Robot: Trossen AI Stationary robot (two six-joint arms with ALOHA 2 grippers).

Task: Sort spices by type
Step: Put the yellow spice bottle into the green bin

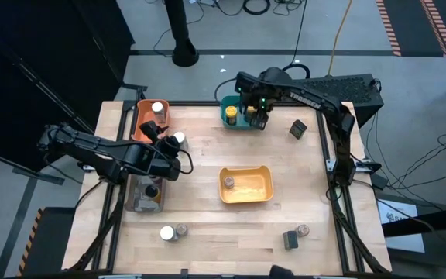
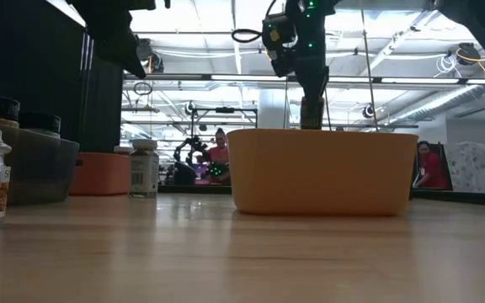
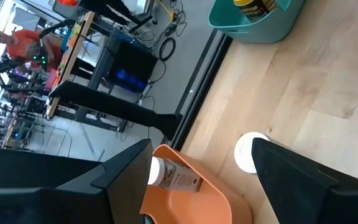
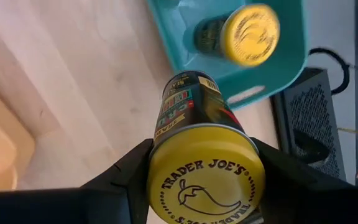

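Note:
My right gripper (image 1: 255, 118) hangs over the teal bin (image 1: 238, 122) at the table's far side, shut on a spice jar with a yellow lid (image 4: 205, 177). Another yellow-lidded jar (image 4: 247, 34) lies inside that bin. My left gripper (image 1: 173, 153) stands open at the left, just off the orange bin (image 3: 188, 190), which holds a white-lidded jar (image 3: 166, 175). A second white-lidded jar (image 3: 247, 151) stands on the table beside that bin, ahead of the left fingers and untouched. My right gripper pinches the jar at its top end, one finger on each side of the yellow lid's rim (image 4: 157, 177). The fingers (image 4: 126, 177) come from above, pointing down. The jar (image 2: 311, 112) hangs upright below them, lifted clear above the teal bin's near rim.
A yellow bin (image 1: 263, 186) with one jar sits mid-table. A grey bin (image 1: 136, 203) with jars stands at the left. Two jars (image 1: 173, 232) stand near the front left. A jar (image 1: 303, 230) and dark blocks (image 1: 289, 239), (image 1: 297, 129) lie at the right.

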